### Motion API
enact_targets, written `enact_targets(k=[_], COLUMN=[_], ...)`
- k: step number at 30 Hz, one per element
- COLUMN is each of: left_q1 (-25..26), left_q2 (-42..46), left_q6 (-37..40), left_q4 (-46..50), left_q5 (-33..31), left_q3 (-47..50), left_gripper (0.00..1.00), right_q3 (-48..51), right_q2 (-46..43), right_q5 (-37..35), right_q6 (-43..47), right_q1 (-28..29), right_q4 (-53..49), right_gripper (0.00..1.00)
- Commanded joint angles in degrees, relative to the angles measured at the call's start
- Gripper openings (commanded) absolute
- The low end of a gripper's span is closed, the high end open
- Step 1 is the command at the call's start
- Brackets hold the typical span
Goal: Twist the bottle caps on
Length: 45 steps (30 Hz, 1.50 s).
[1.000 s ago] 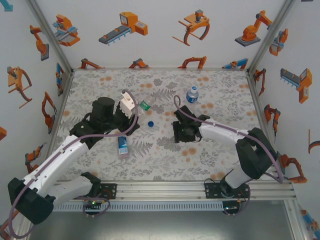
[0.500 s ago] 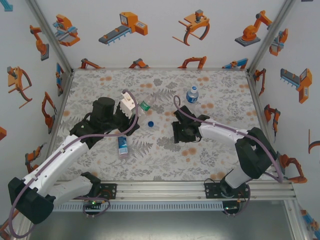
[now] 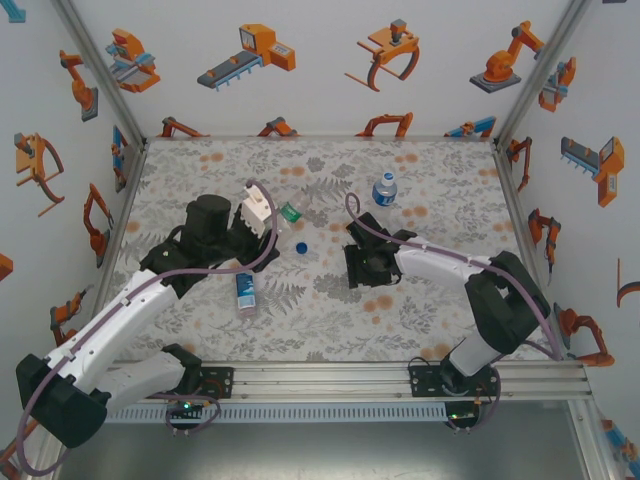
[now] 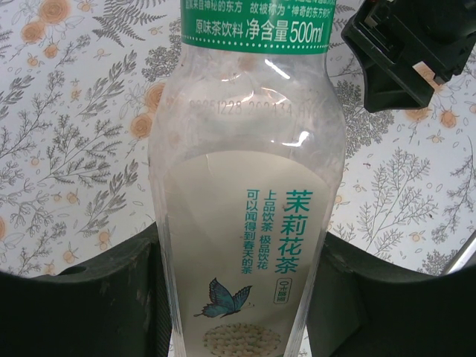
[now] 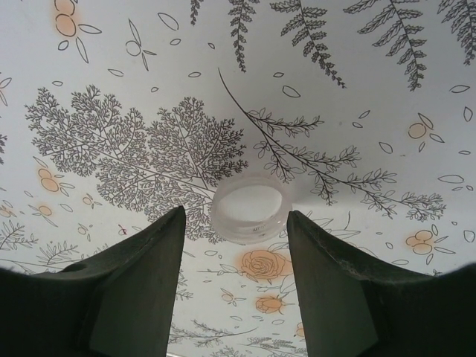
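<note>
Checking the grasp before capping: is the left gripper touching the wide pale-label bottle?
Touching. In the left wrist view, the left gripper has its fingers flush against both sides of the wide bottle, no gap.

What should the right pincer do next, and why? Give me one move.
Probably close the right pincer on the white cap. The cap lies flat on the table between the open fingertips, with a gap showing on its left side, so it looks ungripped. The left pincer holds the bottle, likely ready for a cap.
</note>
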<state>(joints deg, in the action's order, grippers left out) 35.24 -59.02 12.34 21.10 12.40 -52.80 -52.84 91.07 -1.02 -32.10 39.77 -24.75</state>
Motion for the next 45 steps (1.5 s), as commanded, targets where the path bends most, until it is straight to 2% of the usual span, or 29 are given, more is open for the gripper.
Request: enact_targets(k=[1,7,10,19,26,31,34,38,45], left_q1=[0.35,0.48,0.5,0.69,0.68,0.72,0.86,0.94,1.13], left_q2=[-0.53,-0.79,-0.85,-1.0,-1.44,-1.62,-1.65,-1.76,-2.29], left_q6=[0.93,1.02,1.11,1.28,1.37,1.37,1.37,1.5,2.25], left_q4=[0.56,0.84,0.96,1.09,1.14,1.24,1.39,1.55,2.06], left_q5=[-0.21,-0.3,-0.52,-0.12,-0.22,-0.14,-0.06,0.17,3.26], left_q3=[-1.38,-1.61,-1.69,-1.69,-1.78,-1.87,-1.94,-1.91,-2.22], left_gripper=[0.02,0.02,0.02,0.02,0.02,0.02,0.02,0.02,0.02], right_q3=[0.97,2.02,2.77,5.53,9.24,16.33,20.13,22.68,19.46], right_q2=[0.86,1.72,2.32,1.95,-0.46,-1.86,-2.11,-3.97,-9.31], right_q5=[-0.21,0.81,1.09,6.85,16.72,25.11,27.2,24.35,14.21], right_q6=[-0.76,-1.5,-2.06,-4.92,-9.29,-14.88,-16.84,-16.37,-11.28], right_q1=[-0.26,-0.22,-0.28,-1.27,-3.32,-6.63,-8.7,-9.93,-9.89], right_q4=[0.83,2.73,3.75,9.57,20.25,34.19,37.67,33.14,15.62], right_gripper=[0.54,0.53,0.5,0.25,0.24,0.24,0.26,0.34,0.44])
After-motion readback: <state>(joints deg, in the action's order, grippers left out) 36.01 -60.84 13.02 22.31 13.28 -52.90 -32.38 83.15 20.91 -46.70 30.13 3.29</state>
